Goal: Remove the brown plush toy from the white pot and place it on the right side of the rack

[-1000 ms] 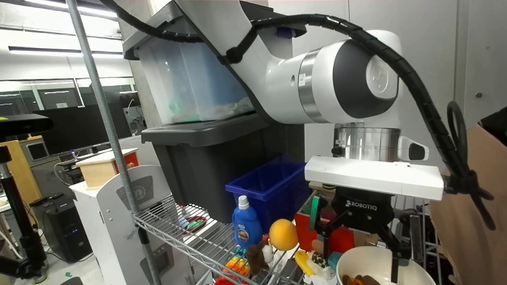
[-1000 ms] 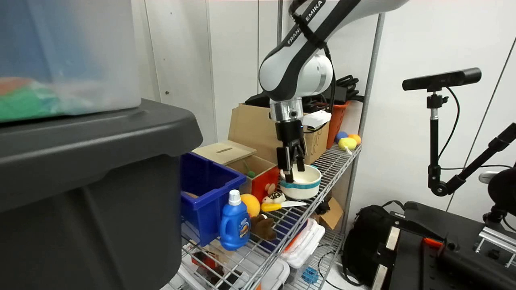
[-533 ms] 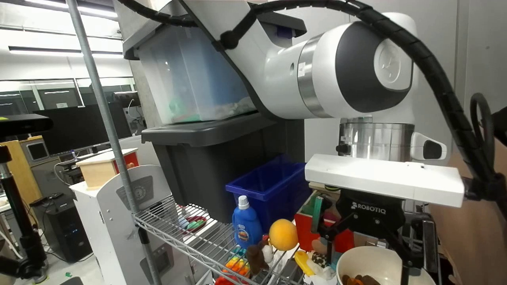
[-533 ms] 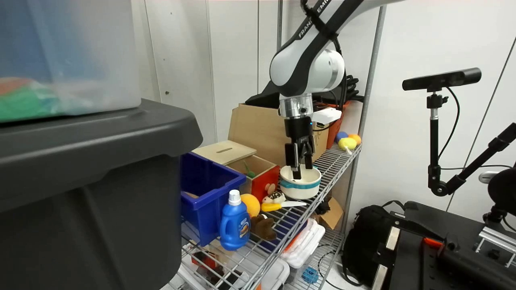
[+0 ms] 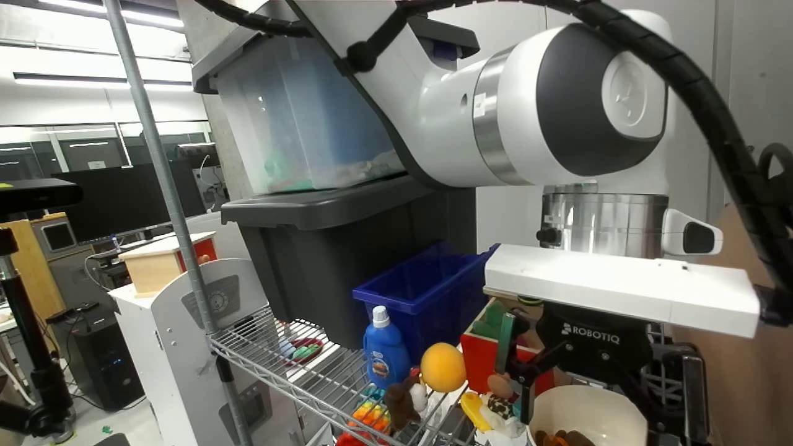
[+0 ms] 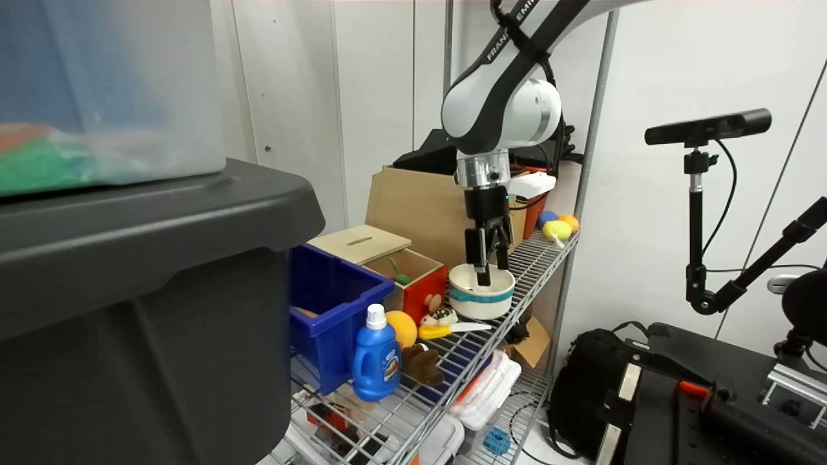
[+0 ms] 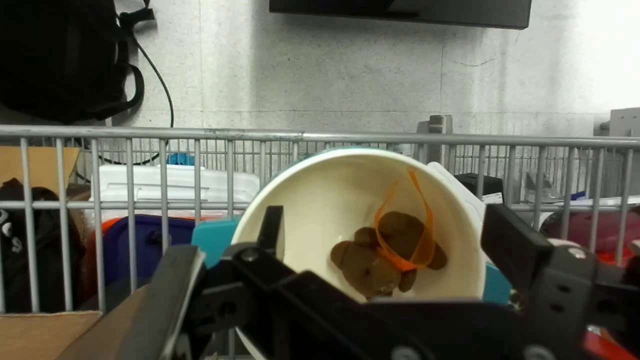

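1. Currently the brown plush bear (image 7: 357, 265) lies inside the white pot (image 7: 310, 200), a little right of the middle as the wrist view shows it, with its round-eared head toward the lower left.
2. An orange ribbon loop (image 7: 426, 250) is draped over the bear's body, and part of it reaches up the pot's inner wall.
3. Released, the gripper (image 6: 492, 271) hangs over the pot, its fingers spread wide. In the wrist view one fingertip (image 7: 271, 227) overlaps the pot's left inner wall and its counterpart overlaps the right rim, the bear lying in the span between. Whether either one touches the pot or dips below its rim, I cannot tell.
4. Upright on the silver wire rack (image 7: 150, 133), the pot stands near a raised edge rail; it has a teal band and teal handles (image 7: 215, 240).
5. Just beside the pot is a wooden box (image 6: 426, 290) with a red side, its slotted wooden lid (image 6: 381, 239) lying askew over the top. A cardboard box (image 6: 413, 206) stands behind.
6. Near the pot lie a yellow-handled toy knife (image 6: 434, 332), a speckled toy (image 6: 440, 316) and a smooth orange ball (image 6: 402, 329).
7. Farther along, a blue detergent bottle (image 6: 376, 365) with a white cap stands upright by a blue plastic bin (image 6: 328, 355), with a dark brown toy (image 6: 423, 369) just beside the bottle.
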`<state>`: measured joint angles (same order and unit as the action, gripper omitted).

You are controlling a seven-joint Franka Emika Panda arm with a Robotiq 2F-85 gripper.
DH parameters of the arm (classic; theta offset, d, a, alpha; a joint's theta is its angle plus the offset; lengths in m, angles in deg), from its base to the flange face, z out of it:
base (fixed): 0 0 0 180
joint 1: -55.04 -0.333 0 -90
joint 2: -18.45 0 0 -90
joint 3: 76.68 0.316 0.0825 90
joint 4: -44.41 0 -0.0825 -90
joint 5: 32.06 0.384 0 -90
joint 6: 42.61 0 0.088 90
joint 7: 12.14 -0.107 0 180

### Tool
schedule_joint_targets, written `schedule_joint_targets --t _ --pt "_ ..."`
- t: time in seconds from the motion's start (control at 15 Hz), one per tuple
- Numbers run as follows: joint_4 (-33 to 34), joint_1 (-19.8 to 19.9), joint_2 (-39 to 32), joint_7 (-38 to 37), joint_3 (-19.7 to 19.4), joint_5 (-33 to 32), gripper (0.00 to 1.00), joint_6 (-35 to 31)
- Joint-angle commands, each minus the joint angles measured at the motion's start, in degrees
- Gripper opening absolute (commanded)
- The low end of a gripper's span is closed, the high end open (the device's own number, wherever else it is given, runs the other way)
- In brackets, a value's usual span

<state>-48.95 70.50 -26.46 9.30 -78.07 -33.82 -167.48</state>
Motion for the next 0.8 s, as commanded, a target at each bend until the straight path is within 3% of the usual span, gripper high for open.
schedule_joint_targets --t 0.0,0.73 --pt "0.0 1.2 0.7 1.2 -0.2 0.8 1.0 0.2" --pt "3.4 1.9 -0.5 1.4 -0.3 0.5 1.0 1.7"
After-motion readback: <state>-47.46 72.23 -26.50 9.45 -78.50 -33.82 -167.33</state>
